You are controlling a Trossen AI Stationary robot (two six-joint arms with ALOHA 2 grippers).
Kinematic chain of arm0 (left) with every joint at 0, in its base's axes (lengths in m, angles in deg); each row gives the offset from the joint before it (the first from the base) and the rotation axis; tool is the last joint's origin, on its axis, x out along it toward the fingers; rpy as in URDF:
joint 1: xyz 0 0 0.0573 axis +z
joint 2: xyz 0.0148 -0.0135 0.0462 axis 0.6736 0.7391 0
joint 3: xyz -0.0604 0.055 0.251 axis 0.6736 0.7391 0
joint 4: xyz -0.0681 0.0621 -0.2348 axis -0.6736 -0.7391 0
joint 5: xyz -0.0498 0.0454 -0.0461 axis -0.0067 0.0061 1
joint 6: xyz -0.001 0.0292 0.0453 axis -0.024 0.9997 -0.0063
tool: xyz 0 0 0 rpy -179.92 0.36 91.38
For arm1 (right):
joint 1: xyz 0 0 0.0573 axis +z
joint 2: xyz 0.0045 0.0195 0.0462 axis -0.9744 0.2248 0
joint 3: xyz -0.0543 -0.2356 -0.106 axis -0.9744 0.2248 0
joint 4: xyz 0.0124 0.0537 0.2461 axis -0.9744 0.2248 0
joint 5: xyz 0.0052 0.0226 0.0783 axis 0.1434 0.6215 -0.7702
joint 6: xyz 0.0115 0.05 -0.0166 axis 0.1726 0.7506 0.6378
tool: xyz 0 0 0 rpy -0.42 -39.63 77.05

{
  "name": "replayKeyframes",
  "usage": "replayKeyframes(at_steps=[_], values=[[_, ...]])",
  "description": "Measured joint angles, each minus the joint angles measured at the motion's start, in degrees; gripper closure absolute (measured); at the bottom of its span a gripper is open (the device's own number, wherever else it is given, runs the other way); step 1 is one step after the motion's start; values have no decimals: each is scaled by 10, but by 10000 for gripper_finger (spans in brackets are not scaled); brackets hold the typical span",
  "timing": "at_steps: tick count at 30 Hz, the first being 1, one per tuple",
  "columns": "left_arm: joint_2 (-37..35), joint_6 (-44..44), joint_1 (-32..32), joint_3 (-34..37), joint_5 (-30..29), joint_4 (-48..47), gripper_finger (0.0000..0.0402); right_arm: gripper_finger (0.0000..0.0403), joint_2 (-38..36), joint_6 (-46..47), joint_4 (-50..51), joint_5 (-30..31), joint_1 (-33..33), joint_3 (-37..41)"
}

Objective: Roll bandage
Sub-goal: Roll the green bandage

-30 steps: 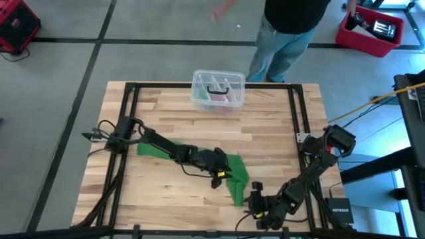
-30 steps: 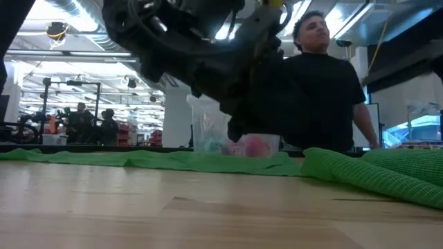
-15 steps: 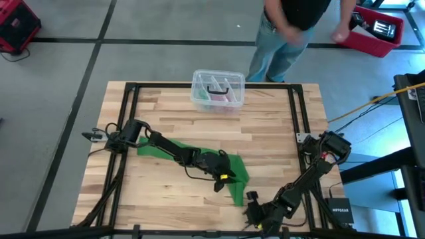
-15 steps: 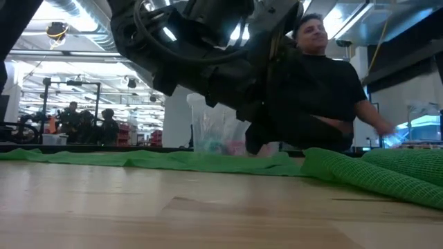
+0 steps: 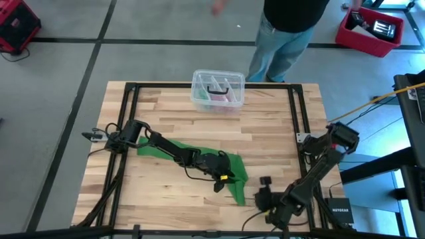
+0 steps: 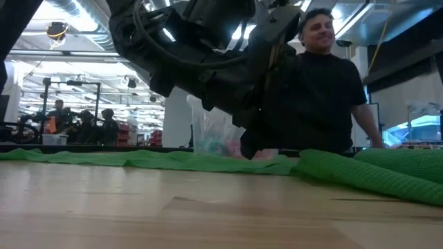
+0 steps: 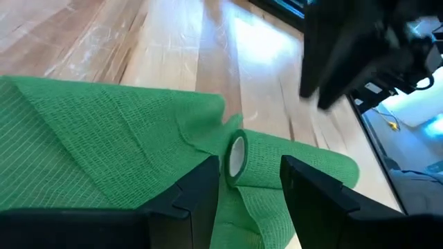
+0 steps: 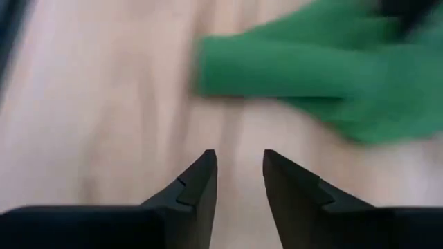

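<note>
Left wrist view | left claw [image 7: 246, 183] apart, astride bandage [image 7: 259, 162] roll | right claw [image 8: 239, 173] apart, bandage ahead

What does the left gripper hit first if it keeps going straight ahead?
Probably the rolled end of the bandage, lying just ahead between the open fingers of the left gripper; exact gap unclear.

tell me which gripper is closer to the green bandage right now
Left. The left gripper sits right over the bandage, fingers straddling its rolled part. The right gripper is on bare table beside the bandage's near end, empty.
</note>
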Motion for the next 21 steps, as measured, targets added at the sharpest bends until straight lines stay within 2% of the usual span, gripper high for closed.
replayKeyframes(at_steps=[2, 5, 7, 11, 15, 21], values=[[0, 0, 0, 0, 0, 1, 254, 283, -13, 56, 20, 57, 18, 2], [0, 0, 0, 0, 0, 0, 254, 283, -16, 112, -81, 115, 40, 8], [0, 0, 0, 0, -1, 1, 254, 283, -3, 78, -183, 96, 46, 12], [0, 0, 1, 0, -3, 1, 254, 283, 38, -24, -325, 3, 37, 14], [0, -2, -1, 0, -3, 2, 254, 283, 74, -34, -308, -9, 13, 14], [0, 20, -9, 0, -2, 2, 254, 283, 93, -32, -257, 13, -10, 15]])
